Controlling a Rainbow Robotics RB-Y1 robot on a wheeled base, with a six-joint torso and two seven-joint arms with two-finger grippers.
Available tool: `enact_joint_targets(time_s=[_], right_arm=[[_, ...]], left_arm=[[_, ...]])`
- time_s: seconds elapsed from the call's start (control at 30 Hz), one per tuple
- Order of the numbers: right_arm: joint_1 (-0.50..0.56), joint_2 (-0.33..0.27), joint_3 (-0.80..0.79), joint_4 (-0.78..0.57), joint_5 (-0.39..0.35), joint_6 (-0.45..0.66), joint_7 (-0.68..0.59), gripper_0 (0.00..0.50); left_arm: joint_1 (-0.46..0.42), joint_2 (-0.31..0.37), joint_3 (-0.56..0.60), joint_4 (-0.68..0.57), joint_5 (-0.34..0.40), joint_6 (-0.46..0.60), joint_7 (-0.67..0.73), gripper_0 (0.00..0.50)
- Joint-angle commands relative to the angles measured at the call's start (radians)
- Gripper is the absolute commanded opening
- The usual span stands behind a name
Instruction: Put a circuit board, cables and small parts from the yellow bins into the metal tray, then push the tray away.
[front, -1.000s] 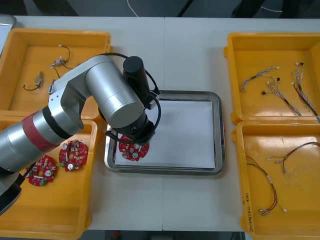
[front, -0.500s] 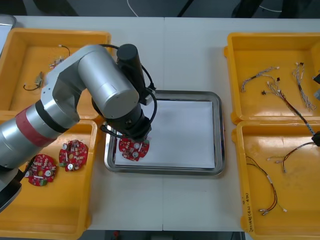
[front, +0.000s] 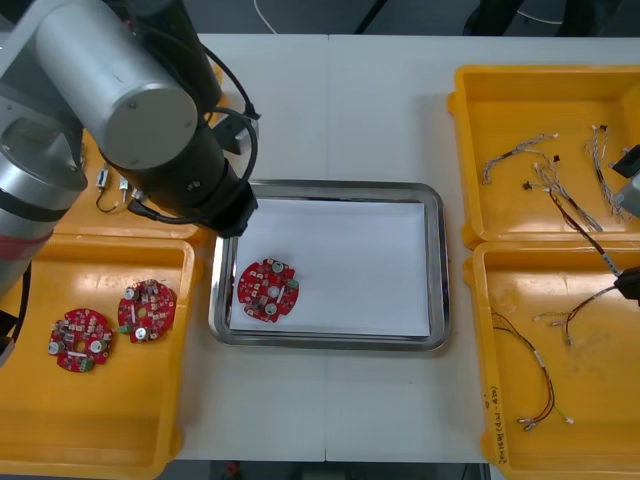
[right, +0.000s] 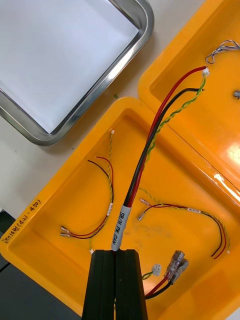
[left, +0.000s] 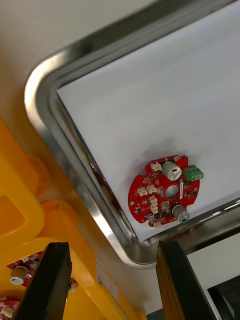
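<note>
1. The right jaws were pinched shut on the white-labelled middle of a cable (right: 150, 145) of red, black and twisted yellow strands. One half of it trailed ahead of them over the yellow bin (right: 65, 190) beneath.
2. The left jaws stood wide and held nothing. The circuit board (left: 165, 192) lay flat in the metal tray (left: 75, 175), ahead of them and in line with the right-hand one, close to the tray's corner.
3. The step in hand looked to be carrying the cable to the tray. To do it well, I judged, the right jaws should rise until the free ends cleared the bin wall and the loose cables (right: 105, 200) below. They should then let go over the bare white floor beside the board, not on top of it.
4. The right wrist view made the grip and the label plain, which the front view could not resolve. The front view instead showed the left arm (front: 130, 110) hanging over the tray's left rim, worth minding on the way in.
</note>
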Motion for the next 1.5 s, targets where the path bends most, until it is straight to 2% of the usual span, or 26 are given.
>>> enact_joint_targets(time_s=[0.03, 0.23, 0.5, 0.83, 1.0, 1.17, 1.3, 1.5], right_arm=[[-0.063, -0.038, 0.067, -0.024, 0.012, 0.004, 0.055, 0.000], [-0.140, -0.038, 0.152, -0.024, 0.014, 0.004, 0.068, 0.000], [-0.264, -0.027, 0.301, -0.024, 0.043, 0.004, 0.075, 0.000], [-0.405, 0.098, 0.490, -0.016, 0.120, 0.004, 0.095, 0.000], [-0.473, 0.167, 0.594, 0.024, 0.147, 0.004, 0.117, 0.000], [-0.496, 0.226, 0.645, 0.046, 0.187, 0.004, 0.141, 0.000], [-0.505, 0.247, 0.680, 0.057, 0.213, 0.004, 0.164, 0.000], [-0.525, 0.269, 0.791, 0.060, 0.294, 0.004, 0.200, 0.000]], left_arm=[[-0.040, 0.056, 0.125, -0.040, 0.032, 0.010, 0.063, 0.500], [-0.040, 0.113, 0.176, -0.014, 0.037, 0.010, 0.038, 0.500], [-0.040, 0.179, 0.230, 0.078, 0.025, 0.010, -0.115, 0.500], [-0.040, 0.174, 0.331, 0.228, -0.051, 0.010, -0.318, 0.500], [-0.040, 0.176, 0.385, 0.313, -0.061, 0.006, -0.417, 0.500], [-0.063, 0.176, 0.409, 0.397, -0.089, -0.023, -0.505, 0.500], [-0.081, 0.176, 0.420, 0.471, -0.093, -0.063, -0.546, 0.500], [-0.110, 0.173, 0.418, 0.592, -0.103, -0.166, -0.574, 0.500]])
